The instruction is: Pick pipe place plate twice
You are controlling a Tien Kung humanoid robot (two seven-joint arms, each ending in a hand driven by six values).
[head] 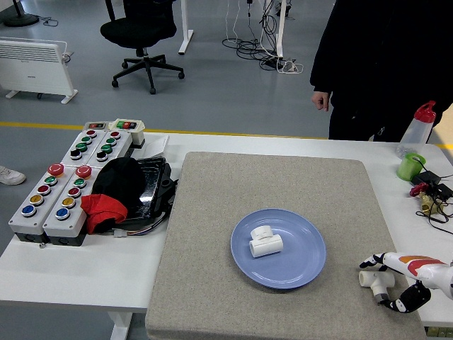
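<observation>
**One pipe on the plate, a second at the right hand**

One white pipe fitting (pixel 265 242) lies inside the blue plate (pixel 301 265), left of the plate's middle, on the grey mat (pixel 212 283) that covers much of the white bench (pixel 71 273). Over at the mat's lower right corner, a second white pipe fitting (pixel 375 278) sits on the mat, well clear of the plate's rim. The right hand (pixel 398 281) is right there with it, coming in from the picture's right edge: one of the fingers (pixel 371 261) reaches over the top of the fitting, the dark thumb curls in below it, so the fingers bracket the piece, apart rather than clamped; whether they touch it, I cannot tell. The left hand is out of view. On the bench's left stand several grey button boxes (pixel 49 202) beside a black and red bundle (pixel 113 191). At the far side, a person in dark clothes (pixel 375 64) stands with one hand hanging loose.
</observation>
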